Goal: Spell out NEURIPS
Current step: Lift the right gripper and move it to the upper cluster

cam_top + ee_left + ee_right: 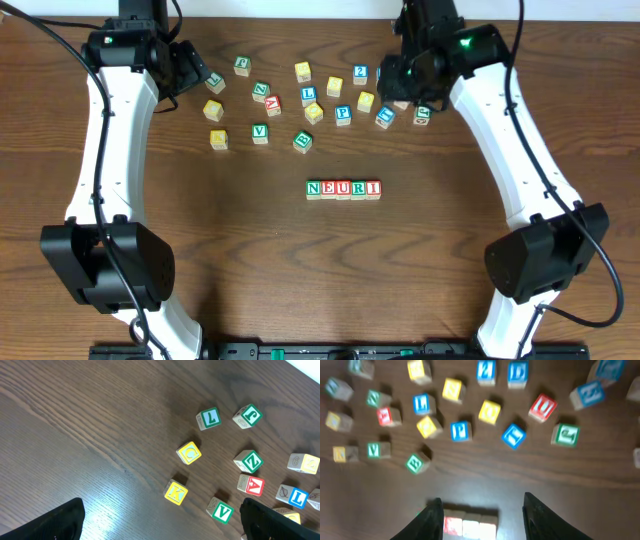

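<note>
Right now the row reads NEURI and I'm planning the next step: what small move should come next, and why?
Probably move the right gripper, open and empty, over the blue P cube lying loose behind the row. The row ends at I, so P comes next, and that cube lies nearer the right arm.

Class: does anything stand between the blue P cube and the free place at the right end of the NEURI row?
Nothing visible does. Only bare table lies between the P cube and the place just right of the I cube.
</note>
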Robot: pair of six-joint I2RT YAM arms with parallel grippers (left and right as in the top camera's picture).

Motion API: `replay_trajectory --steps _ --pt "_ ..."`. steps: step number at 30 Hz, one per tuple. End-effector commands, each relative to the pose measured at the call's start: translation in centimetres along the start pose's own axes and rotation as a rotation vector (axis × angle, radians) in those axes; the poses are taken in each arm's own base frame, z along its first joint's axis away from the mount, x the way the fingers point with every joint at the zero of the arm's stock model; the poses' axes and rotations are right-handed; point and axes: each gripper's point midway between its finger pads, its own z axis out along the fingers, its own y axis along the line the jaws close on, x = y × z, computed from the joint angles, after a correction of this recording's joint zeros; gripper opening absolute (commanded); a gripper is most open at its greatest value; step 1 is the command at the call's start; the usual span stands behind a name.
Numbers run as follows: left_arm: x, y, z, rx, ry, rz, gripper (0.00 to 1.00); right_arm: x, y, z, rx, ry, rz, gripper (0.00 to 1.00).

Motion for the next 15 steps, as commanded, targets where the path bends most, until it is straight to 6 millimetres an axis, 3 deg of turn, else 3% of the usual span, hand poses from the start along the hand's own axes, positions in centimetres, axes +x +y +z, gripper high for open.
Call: replay_trajectory --steps 1,8,15 --pt "0.1 0.3 0.5 -0.020 0.007 0.007 0.98 -2.0 -1.1 -1.1 0.007 -0.063 0.006 0.46" --pt "0.1 0.3 0.5 -0.020 0.007 0.007 0.98 -3.3 -0.4 2.0 -0.044 -0.072 0.011 0.47" --pt "0.1 0.3 0.5 -0.020 0.007 0.007 0.98 -3.2 2.2 7.3 -0.061 -0.013 -0.068 0.46"
